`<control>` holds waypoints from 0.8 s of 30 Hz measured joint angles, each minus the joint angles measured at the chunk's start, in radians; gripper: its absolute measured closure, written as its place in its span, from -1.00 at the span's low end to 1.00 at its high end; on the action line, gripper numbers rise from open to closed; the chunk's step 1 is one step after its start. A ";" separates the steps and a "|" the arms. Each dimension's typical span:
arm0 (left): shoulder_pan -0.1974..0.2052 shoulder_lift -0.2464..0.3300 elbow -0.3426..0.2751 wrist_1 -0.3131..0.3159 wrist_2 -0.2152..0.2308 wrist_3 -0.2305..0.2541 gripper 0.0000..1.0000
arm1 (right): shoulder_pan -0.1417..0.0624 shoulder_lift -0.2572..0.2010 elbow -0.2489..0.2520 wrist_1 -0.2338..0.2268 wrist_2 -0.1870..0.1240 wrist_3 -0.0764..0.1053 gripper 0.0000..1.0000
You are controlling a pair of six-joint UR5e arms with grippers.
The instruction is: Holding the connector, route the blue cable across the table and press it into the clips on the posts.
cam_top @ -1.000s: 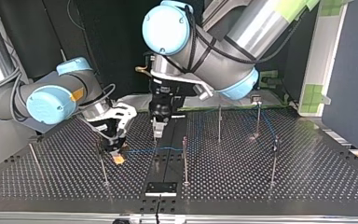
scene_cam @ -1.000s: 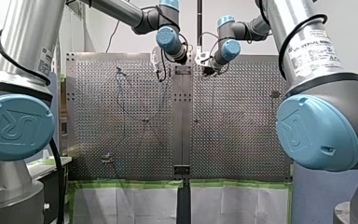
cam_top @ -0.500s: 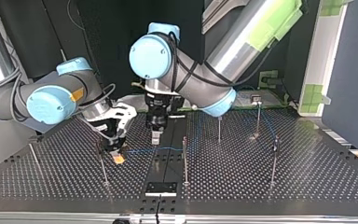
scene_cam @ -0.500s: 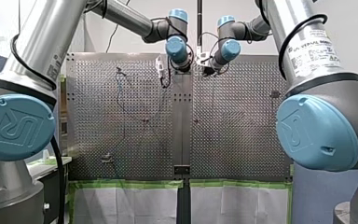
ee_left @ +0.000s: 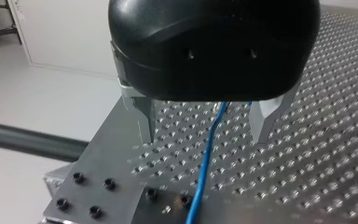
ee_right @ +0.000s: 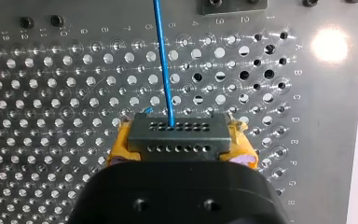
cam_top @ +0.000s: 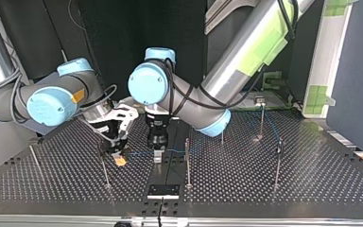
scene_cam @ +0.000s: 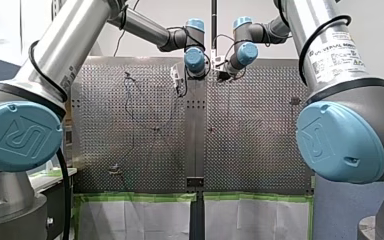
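Observation:
The blue cable [ee_left: 207, 158] passes above the perforated table and runs between the fingers of my left gripper [ee_left: 203, 139], which is open and straddles it without touching. In the top view my left gripper [cam_top: 157, 156] hangs over the cable [cam_top: 144, 152] at the table's central strip. My right gripper [ee_right: 179, 156] is shut on the grey connector [ee_right: 178, 137], with its yellow pads [ee_right: 121, 145] on either side; the cable [ee_right: 163, 60] leaves the connector's face. In the top view my right gripper [cam_top: 117, 150] sits low at the left of my left gripper.
Thin posts [cam_top: 187, 161] with clips stand on the table: one [cam_top: 105, 171] just in front of my right gripper, others [cam_top: 277, 163] at the top view's right. A black plate [cam_top: 163, 190] lies on the near edge. Bolts [ee_left: 91, 191] dot the central strip.
My left arm has swung toward my right gripper and come down over the cable at the central strip. The right arm and the connector have not moved.

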 joint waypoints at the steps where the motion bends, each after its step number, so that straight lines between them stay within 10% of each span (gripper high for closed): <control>1: 0.004 -0.001 0.003 0.000 0.000 0.000 -1.00 | 0.000 0.000 0.000 0.000 0.000 0.000 1.00; 16: 0.039 -0.005 0.009 0.002 0.041 -0.010 -1.00 | 0.000 0.000 0.000 0.001 0.000 0.002 1.00; 23: 0.044 -0.005 0.009 -0.019 0.041 -0.023 0.60 | 0.000 0.000 0.000 0.001 0.000 0.003 1.00; 24: 0.044 -0.004 0.009 -0.020 0.041 -0.025 0.60 | 0.000 0.000 0.000 0.001 0.000 0.003 1.00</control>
